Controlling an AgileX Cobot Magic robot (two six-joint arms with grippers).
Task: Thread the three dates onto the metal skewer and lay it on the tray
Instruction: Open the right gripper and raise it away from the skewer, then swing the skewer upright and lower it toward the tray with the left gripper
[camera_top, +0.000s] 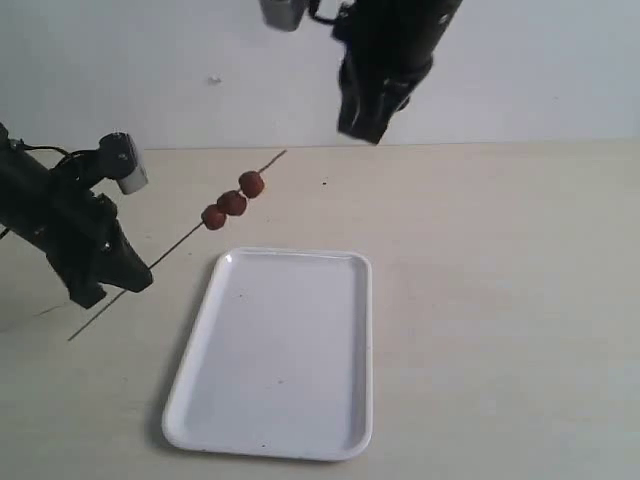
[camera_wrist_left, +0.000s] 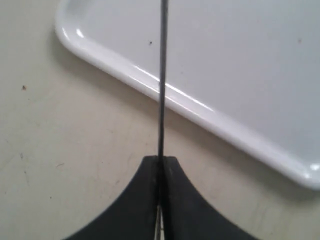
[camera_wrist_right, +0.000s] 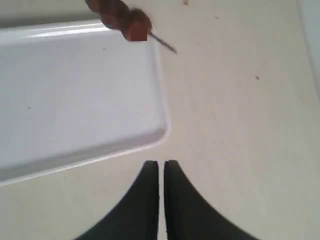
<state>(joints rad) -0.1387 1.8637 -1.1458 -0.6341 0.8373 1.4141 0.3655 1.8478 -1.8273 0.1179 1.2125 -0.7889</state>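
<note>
The three dates (camera_top: 232, 203) sit in a row on the metal skewer (camera_top: 180, 240), which slants in the air behind the tray's far left corner. My left gripper (camera_top: 138, 277) is shut on the skewer's lower part, and the rod's tail sticks out behind it. In the left wrist view the skewer (camera_wrist_left: 161, 75) runs from the shut left gripper (camera_wrist_left: 161, 161) across the tray's rim (camera_wrist_left: 150, 82). My right gripper (camera_top: 362, 130) hangs high behind the tray. Its jaws (camera_wrist_right: 161, 166) are almost together with nothing between them, and the dates (camera_wrist_right: 131, 24) and skewer tip (camera_wrist_right: 165, 44) lie beyond it.
The white tray (camera_top: 270, 350) lies flat on the pale tabletop with nothing on it. Bare table spreads to its right (camera_top: 500, 300) and along the near edge. A white wall rises behind the table.
</note>
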